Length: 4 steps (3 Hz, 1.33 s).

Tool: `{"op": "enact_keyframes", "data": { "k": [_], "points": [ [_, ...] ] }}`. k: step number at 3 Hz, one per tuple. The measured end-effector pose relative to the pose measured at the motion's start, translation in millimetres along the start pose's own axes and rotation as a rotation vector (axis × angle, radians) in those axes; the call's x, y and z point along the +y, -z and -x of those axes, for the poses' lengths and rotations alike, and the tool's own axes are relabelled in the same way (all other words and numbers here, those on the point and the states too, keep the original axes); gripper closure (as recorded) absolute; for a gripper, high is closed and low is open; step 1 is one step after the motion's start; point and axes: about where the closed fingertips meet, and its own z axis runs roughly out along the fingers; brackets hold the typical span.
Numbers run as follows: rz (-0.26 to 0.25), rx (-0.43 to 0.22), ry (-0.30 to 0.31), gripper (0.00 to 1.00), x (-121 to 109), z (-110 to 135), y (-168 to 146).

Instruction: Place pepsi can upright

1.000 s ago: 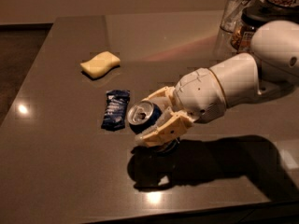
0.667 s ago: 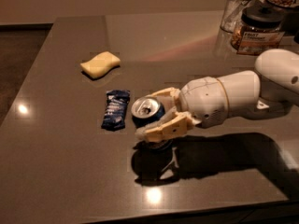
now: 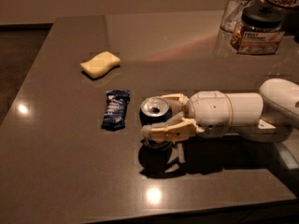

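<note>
The pepsi can (image 3: 154, 112) is a dark-blue can with a silver top, near upright just above or on the dark table (image 3: 70, 162), its top facing up toward the camera. My gripper (image 3: 159, 115) reaches in from the right, level with the table. Its cream fingers (image 3: 168, 130) are opening around the can's sides. The can's base shows below the near finger, but I cannot tell whether it touches the table.
A flat blue snack wrapper (image 3: 115, 109) lies just left of the can. A yellow sponge (image 3: 100, 64) lies farther back left. A glass (image 3: 237, 8) and a labelled jar (image 3: 259, 28) stand at the back right. The table's front edge runs close below.
The arm has lowered and levelled out, and the can has turned from tilted toward the camera to near upright, shifting slightly right and down toward the table.
</note>
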Motion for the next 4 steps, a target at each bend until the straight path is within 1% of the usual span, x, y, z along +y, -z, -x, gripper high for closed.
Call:
{"op": "enact_keyframes", "data": {
  "k": [1, 3, 4],
  "points": [
    [-0.046, -0.062, -0.001, 0.53, -6.0, -5.7, 5.5],
    [-0.041, -0.063, 0.005, 0.05, -4.7, -3.6, 2.1],
    [-0.039, -0.063, 0.006, 0.00, -4.1, -2.9, 0.8]
  ]
}}
